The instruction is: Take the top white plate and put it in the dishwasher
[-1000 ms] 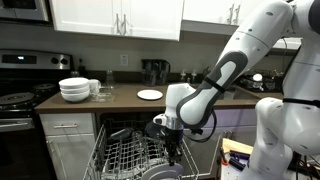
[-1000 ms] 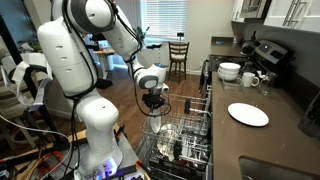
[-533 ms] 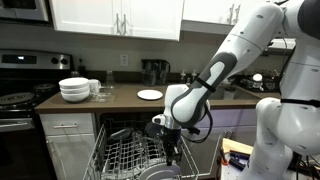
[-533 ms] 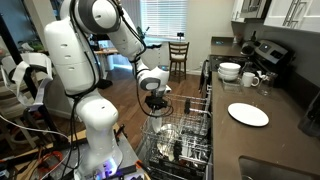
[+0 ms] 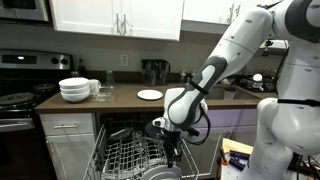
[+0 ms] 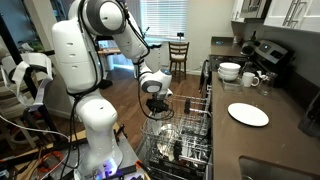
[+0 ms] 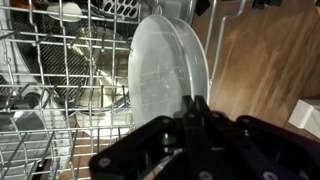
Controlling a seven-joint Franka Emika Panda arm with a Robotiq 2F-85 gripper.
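In the wrist view my gripper (image 7: 197, 105) is shut on the rim of the white plate (image 7: 165, 65), which stands on edge, upright, over the dishwasher's light grey wire rack (image 7: 55, 95). In both exterior views the gripper (image 5: 171, 140) (image 6: 157, 106) points down, just above the pulled-out rack of the open dishwasher (image 5: 125, 155) (image 6: 185, 140). The plate can be made out in the first of those views. Dark and white dishes sit in the rack.
Another flat white plate (image 5: 150, 95) (image 6: 248, 114) lies on the dark counter. Stacked white bowls (image 5: 74, 89) (image 6: 230, 71) and a mug stand beside the stove (image 5: 20, 100). Wood floor (image 7: 265, 50) lies beside the dishwasher. A chair (image 6: 178, 55) stands further off.
The gripper with the plate has sunk slightly toward the rack, and the upper arm has swung a little. The plate stays gripped.
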